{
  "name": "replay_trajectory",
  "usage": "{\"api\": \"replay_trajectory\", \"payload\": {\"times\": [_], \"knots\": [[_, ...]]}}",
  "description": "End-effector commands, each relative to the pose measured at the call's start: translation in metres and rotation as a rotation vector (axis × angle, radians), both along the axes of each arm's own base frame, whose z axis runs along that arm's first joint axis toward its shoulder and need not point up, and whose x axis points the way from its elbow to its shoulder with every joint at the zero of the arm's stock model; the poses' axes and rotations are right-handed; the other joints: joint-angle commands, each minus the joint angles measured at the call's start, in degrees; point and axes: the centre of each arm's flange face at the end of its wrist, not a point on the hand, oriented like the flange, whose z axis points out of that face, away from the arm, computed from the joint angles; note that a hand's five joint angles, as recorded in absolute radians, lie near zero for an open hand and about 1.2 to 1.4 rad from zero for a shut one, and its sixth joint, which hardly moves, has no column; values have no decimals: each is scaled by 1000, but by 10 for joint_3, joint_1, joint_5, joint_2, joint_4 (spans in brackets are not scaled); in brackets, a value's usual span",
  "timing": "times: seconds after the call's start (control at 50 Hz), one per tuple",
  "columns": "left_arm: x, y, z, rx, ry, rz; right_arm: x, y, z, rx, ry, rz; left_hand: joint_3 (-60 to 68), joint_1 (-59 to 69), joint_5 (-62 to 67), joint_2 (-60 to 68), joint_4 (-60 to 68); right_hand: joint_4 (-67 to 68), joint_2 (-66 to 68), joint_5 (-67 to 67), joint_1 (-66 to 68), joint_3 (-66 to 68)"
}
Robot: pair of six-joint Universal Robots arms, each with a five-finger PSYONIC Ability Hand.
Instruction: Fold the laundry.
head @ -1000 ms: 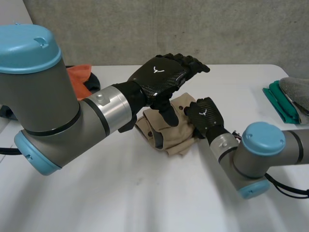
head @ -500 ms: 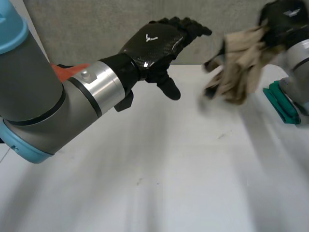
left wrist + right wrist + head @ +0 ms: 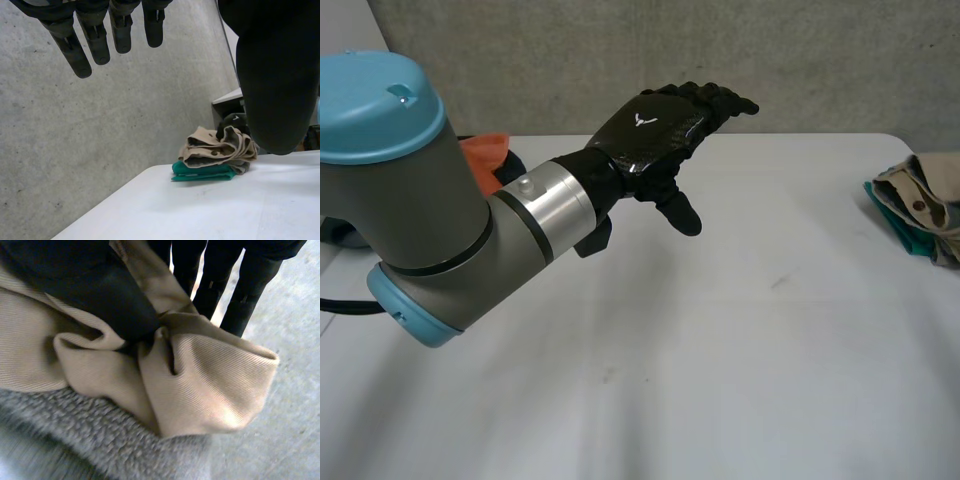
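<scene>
Currently right hand point(image 3: 95, 295) pinches ribbed beige garment point(image 3: 215, 385) atop fuzzy grey cloth point(image 3: 75, 440); left hand point(image 3: 655, 135) splayed, empty.

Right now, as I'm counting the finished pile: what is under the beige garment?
A grey fuzzy cloth lies directly beneath the beige garment, with a folded green cloth at the bottom. Anything between them is covered.

Left robot hand point(image 3: 655, 140) aloft, fingers point(image 3: 95, 45) straight; right robot hand point(image 3: 100, 295) pinching.
</scene>
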Motion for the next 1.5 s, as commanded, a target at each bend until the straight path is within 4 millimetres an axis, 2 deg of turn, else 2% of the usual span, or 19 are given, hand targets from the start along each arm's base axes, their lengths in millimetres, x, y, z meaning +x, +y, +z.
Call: {"api": "replay_trajectory", "payload": {"times": [0.02,0.14,0.32,0.48,0.52,0.62,0.7,0.72,0.82,0.86,0.88,0.94,0.96,1.04,1.14,1.22,1.26,1.38,1.5], "knots": [[0,0,2,-6,5,1,2,8,19,5,-25,-4,8,19,4,11,15,-454,-432,-458,-390,-441],[-1,1,5,-11,10,-2,6,17,85,-80,-95,-8,8,19,4,11,15,-580,-558,-585,-517,-568],[-7,15,4,-1,8,-35,1,45,115,20,-156,-77,5,15,0,7,12,-580,-558,-585,-517,-568],[-9,22,6,1,8,-50,-62,77,153,70,-96,-364,7,17,2,9,14,-580,-558,-585,-517,-568],[-9,24,8,-3,13,-52,-85,81,169,27,-4,-466,7,17,2,9,14,-580,-558,-585,-517,-568],[-8,25,30,-47,69,-52,-107,79,211,-143,146,-614,8,19,4,11,15,-580,-558,-585,-517,-568],[-1,19,71,-104,191,6,-75,65,241,-322,169,-560,8,19,4,11,15,-580,-558,-585,-517,-568],[1,17,79,-110,218,26,-46,61,259,-418,167,-497,10,20,5,12,17,-580,-558,-585,-517,-568],[23,-1,124,-182,372,196,35,72,303,-660,152,-304,17,27,12,19,24,-580,-558,-585,-517,-568],[39,-14,140,-216,413,285,65,76,302,-686,145,-215,17,27,12,19,24,-580,-558,-585,-517,-568],[45,-20,143,-227,422,319,98,81,297,-693,141,-102,17,27,12,19,24,-580,-558,-585,-517,-568],[77,-51,148,-266,407,457,152,92,278,-660,137,92,17,27,12,19,24,-580,-558,-585,-517,-568],[87,-61,147,-275,387,497,187,103,261,-615,123,218,17,27,12,19,24,-580,-558,-585,-517,-568],[132,-104,126,-305,219,698,243,136,211,-449,93,433,8,19,4,11,15,-580,-558,-585,-517,-568],[167,-166,52,-301,-111,859,258,161,161,-204,73,484,-4,7,-8,-1,3,-580,-558,-585,-517,-568],[188,-209,-27,-276,-380,894,266,179,122,-31,97,518,-10,0,-15,-8,-3,-580,-558,-585,-517,-568],[192,-223,-51,-282,-427,900,275,191,99,42,129,555,-12,-2,-17,-9,-5,-580,-558,-585,-517,-568],[213,-273,-123,-396,-449,923,274,207,69,139,188,554,-20,-10,-25,-18,-13,-580,-558,-585,-517,-568],[215,-295,-177,-450,-429,835,270,221,49,206,198,554,-10,0,-15,-8,-3,-580,-558,-585,-517,-568]]}}
